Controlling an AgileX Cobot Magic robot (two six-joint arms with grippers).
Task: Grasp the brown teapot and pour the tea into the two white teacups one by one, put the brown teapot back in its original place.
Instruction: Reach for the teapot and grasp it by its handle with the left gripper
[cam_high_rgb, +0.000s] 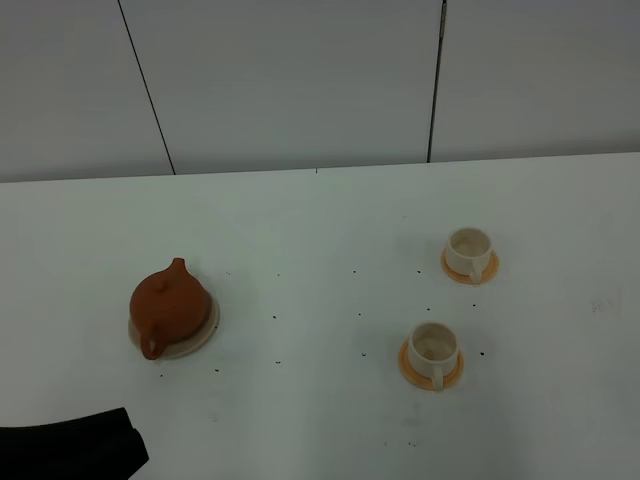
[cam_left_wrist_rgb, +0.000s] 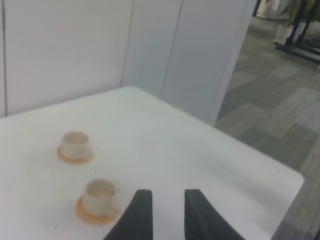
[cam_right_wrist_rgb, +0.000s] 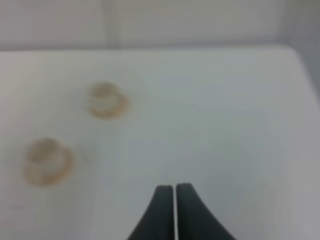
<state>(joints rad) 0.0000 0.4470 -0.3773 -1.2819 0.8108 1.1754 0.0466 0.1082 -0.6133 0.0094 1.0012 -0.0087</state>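
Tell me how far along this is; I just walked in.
Nothing looks done or in hand: the brown teapot sits on its coaster, the left gripper open, the right gripper shut, both empty. Whether the two white teacups hold tea is unclear; likely grasping and pouring remain.

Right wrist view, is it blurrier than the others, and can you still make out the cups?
Right wrist view: yes, soft all over; the two white teacups are pale smears, and only the shut right claw has clear edges. Left wrist view: mildly soft, cups readable. Exterior high view: sharpest, evenly lit, brown teapot clear.
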